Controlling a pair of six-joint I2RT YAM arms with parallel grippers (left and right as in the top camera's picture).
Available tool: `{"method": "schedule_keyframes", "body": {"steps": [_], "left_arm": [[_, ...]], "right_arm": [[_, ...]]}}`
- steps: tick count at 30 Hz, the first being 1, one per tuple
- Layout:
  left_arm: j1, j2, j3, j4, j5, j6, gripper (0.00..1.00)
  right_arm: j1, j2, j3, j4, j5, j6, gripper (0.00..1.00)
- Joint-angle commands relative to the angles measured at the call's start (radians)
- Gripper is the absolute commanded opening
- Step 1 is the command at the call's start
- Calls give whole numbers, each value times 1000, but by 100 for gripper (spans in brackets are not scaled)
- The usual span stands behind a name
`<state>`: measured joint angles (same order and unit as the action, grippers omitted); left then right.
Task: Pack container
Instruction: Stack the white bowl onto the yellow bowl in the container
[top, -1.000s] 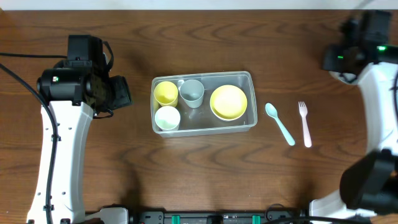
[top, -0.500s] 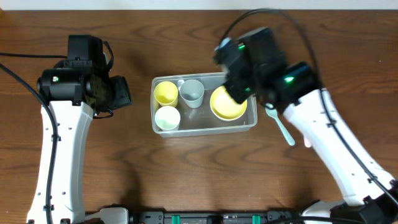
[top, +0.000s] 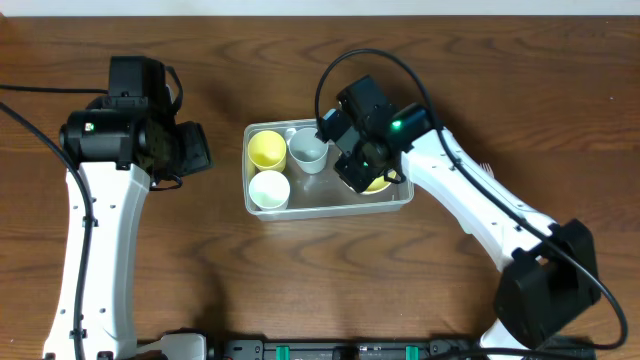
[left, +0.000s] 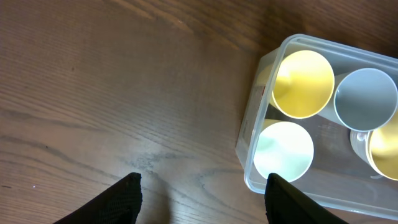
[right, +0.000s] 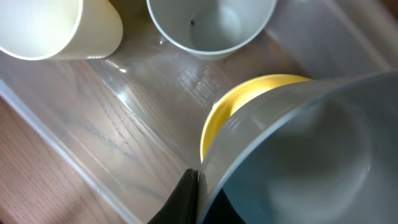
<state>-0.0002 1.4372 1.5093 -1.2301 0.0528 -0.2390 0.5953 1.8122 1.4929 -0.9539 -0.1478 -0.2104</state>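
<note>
While the right tool (right: 191, 186) pinches a grey bowl (right: 311, 155) over the yellow bowl (right: 245, 96) in the container (top: 310, 205), its thin rim grip could slip.

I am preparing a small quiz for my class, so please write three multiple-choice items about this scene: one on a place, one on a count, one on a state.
1. Where does the right gripper hang?
A. over the container
B. over bare wood
C. beside the left arm

2. How many cups stand in the container?
A. one
B. three
C. five

3. How is the left gripper?
A. shut on a cup
B. shut on a spoon
C. open and empty

Answers:
1 A: the overhead view shows it above the container's inside.
2 B: a yellow cup, a grey cup and a white cup.
3 C: its jaws stand apart with only table between them.
</note>
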Motion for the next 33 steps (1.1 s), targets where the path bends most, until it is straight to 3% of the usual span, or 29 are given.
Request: {"method": "schedule_keyframes", "body": {"steps": [1, 3, 7, 26, 30, 33], "left_arm": [[4, 3, -12, -3, 0, -5, 64], [4, 3, -12, -3, 0, -5, 64], [4, 3, -12, -3, 0, -5, 64], [4, 3, -12, -3, 0, -5, 64], [4, 3, -12, -3, 0, -5, 64], [4, 3, -11, -3, 0, -5, 64]], "right_arm": [[12, 18, 2, 0, -26, 14, 6], [12, 19, 2, -1, -25, 14, 12], [12, 19, 2, 0, -24, 11, 39], [12, 19, 2, -26, 16, -6, 43], [12, 19, -11, -40, 17, -15, 36], [11, 19, -29, -32, 17, -15, 25]]}}
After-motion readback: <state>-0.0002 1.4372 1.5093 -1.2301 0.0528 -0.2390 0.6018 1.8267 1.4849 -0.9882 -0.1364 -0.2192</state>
